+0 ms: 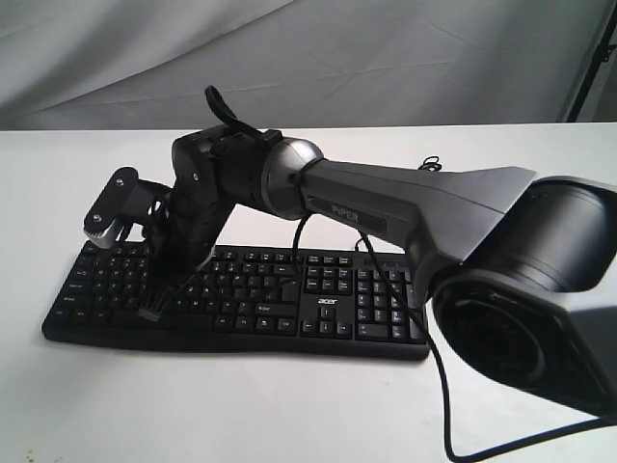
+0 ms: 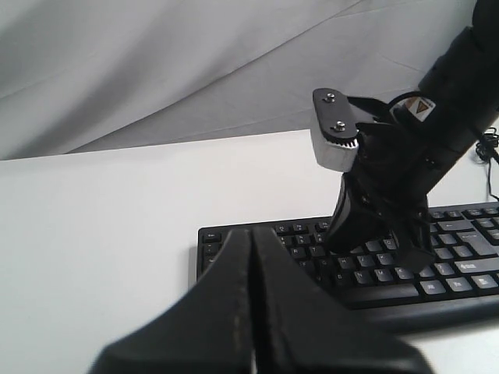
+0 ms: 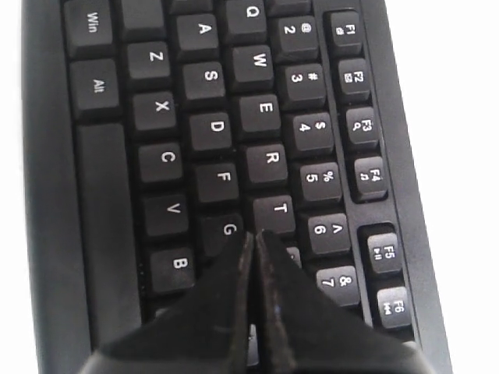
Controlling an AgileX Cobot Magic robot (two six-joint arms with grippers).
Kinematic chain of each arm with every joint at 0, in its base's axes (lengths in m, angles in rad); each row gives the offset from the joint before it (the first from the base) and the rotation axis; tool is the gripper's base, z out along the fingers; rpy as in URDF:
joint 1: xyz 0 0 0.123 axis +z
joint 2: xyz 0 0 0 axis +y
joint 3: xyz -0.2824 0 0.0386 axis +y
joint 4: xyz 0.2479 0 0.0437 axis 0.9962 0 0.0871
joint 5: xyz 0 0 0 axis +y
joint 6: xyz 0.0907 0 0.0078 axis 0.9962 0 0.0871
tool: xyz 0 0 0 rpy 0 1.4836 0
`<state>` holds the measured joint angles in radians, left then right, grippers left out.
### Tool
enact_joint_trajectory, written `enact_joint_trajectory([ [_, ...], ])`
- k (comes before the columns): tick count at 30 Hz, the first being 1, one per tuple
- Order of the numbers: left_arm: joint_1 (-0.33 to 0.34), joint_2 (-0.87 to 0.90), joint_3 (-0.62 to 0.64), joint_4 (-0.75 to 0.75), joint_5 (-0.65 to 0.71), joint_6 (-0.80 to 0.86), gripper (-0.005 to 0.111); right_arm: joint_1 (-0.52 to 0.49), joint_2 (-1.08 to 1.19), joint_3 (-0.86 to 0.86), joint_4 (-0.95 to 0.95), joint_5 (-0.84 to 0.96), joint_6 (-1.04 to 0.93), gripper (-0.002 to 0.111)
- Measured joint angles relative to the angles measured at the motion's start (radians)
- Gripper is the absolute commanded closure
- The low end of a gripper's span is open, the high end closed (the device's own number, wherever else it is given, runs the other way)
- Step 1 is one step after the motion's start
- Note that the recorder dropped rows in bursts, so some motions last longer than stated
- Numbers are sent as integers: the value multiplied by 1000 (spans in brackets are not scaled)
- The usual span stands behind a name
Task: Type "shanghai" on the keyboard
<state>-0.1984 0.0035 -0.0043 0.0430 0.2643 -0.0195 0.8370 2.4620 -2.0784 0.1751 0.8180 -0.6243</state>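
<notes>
The black keyboard (image 1: 333, 307) lies on the white table (image 1: 289, 405), its acer logo facing the front. My right arm reaches across to the keyboard's left half. The right gripper (image 1: 160, 301) points down at the letter keys, fingers shut with nothing between them. In the right wrist view, the right gripper (image 3: 253, 234) has its tip beside the G key (image 3: 222, 231) and just below T (image 3: 276, 209) on the keyboard (image 3: 210, 132); the key under the fingers is hidden. The left gripper (image 2: 251, 232) is shut and empty, off the keyboard's (image 2: 460, 274) left end, and faces the right gripper (image 2: 337, 240).
A grey cloth backdrop (image 1: 308, 58) hangs behind the table. A thin black cable (image 1: 436, 376) loops from the right arm over the number pad to the front. More cable (image 1: 430, 163) lies behind the keyboard. A dark stand (image 1: 590, 58) rises at the back right.
</notes>
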Motion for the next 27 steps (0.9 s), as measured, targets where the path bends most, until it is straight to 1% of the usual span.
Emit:
enact_joint_trajectory([
  [27,0,0,0,0,0,0,107,-2,14,0,2,9,4,108],
])
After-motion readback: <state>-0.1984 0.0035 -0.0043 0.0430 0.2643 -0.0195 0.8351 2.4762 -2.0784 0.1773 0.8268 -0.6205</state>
